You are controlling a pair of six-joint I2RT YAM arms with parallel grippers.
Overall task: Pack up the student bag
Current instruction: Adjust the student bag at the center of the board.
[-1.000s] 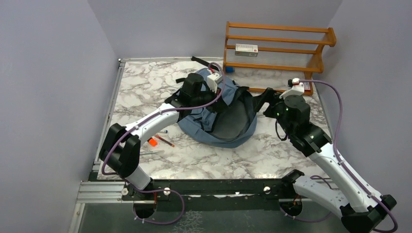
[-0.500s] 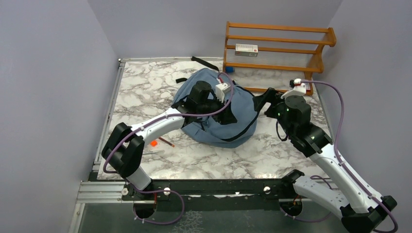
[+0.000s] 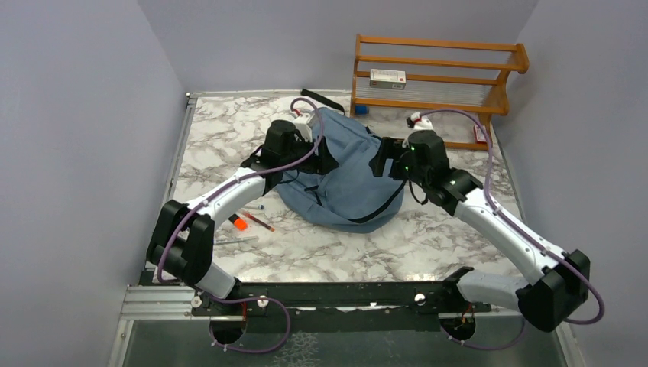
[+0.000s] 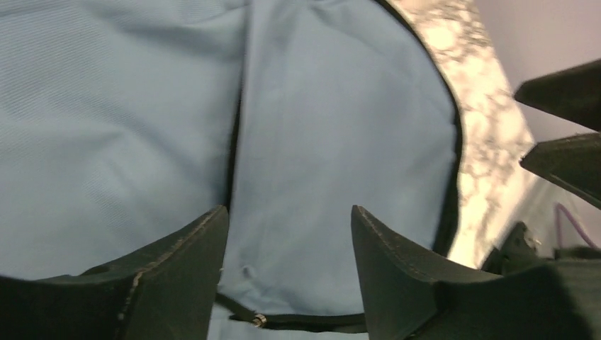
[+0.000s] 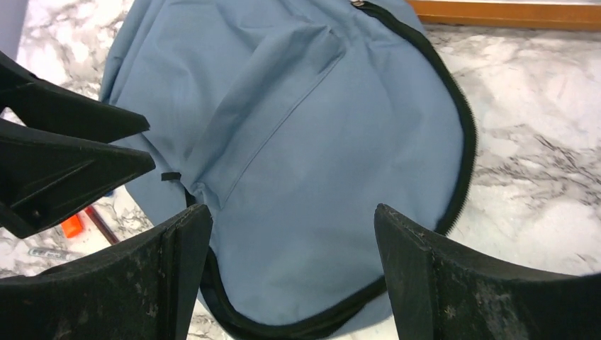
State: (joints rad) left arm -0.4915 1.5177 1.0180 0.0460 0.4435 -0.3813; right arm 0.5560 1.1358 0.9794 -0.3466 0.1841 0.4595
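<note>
the student bag [image 3: 344, 183] lies flat at the middle of the counter [image 3: 321, 252], in front of the wooden rack [image 3: 435, 43]. the left tool [image 4: 287, 212] and right tool [image 5: 292, 209] hover over it from opposite sides, both with jaws apart and empty, the left tool having just laid the open bag's flap shut and let go

The student bag [image 3: 344, 172] is soft, matt dusty-blue cloth with a fine weave, edged in dark zipper tape. The desk [image 3: 221, 130] has a smooth marble-pattern top with a slight sheen. The rack [image 3: 435, 43] is orange-brown wood, smooth and lightly glossy. The right gripper [image 5: 290, 216] has matt black jaws, scuffed and dusty.
</note>
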